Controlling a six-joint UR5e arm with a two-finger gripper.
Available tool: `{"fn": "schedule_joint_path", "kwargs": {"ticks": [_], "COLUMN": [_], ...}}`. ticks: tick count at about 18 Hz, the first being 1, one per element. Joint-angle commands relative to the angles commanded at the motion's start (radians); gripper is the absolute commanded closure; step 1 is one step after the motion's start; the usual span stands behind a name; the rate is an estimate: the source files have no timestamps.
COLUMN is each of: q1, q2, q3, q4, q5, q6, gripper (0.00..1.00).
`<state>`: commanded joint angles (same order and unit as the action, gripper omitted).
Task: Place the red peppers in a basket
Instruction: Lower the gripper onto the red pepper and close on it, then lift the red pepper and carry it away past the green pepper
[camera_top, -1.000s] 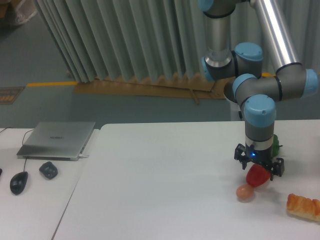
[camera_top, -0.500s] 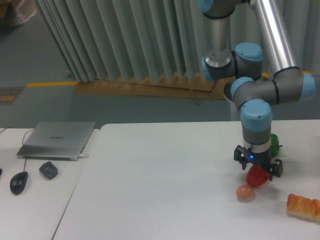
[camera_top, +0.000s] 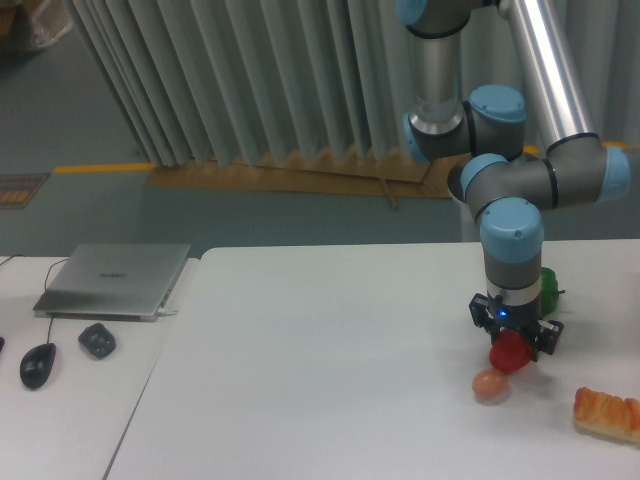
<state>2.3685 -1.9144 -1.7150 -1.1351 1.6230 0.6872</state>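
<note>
The red pepper (camera_top: 510, 352) sits low over the white table (camera_top: 330, 380) at the right, between the fingers of my gripper (camera_top: 513, 343). The gripper points straight down and is shut on the red pepper; its fingers hide the pepper's top. No basket is in view.
A green pepper (camera_top: 549, 288) stands just behind the wrist, partly hidden. A tan-pink egg (camera_top: 489, 384) lies right in front of the red pepper. An orange toast-like piece (camera_top: 606, 413) lies at the right edge. A laptop (camera_top: 113, 279), a mouse (camera_top: 37, 364) and a dark lump (camera_top: 97, 340) sit far left.
The gripper's fingers have drawn in around the red pepper, which now looks narrower. The arm has shifted slightly left.
</note>
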Motion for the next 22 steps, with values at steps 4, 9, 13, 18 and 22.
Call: {"fn": "schedule_joint_path", "kwargs": {"ticks": [4,9,13,18,22], "q1": [0.003,0.057,0.165,0.247,0.285], "q2": [0.006,0.047,0.054,0.074,0.095], "q3": [0.006,0.052,0.058,0.063,0.087], "q4": [-0.003,-0.018,-0.061,-0.1,-0.146], "q5": [-0.002,-0.009,-0.009,-0.011,-0.014], "q6": [0.003,0.056,0.25,0.466,0.541], "gripper": [0.59,0.59,0.59,0.59,0.59]}}
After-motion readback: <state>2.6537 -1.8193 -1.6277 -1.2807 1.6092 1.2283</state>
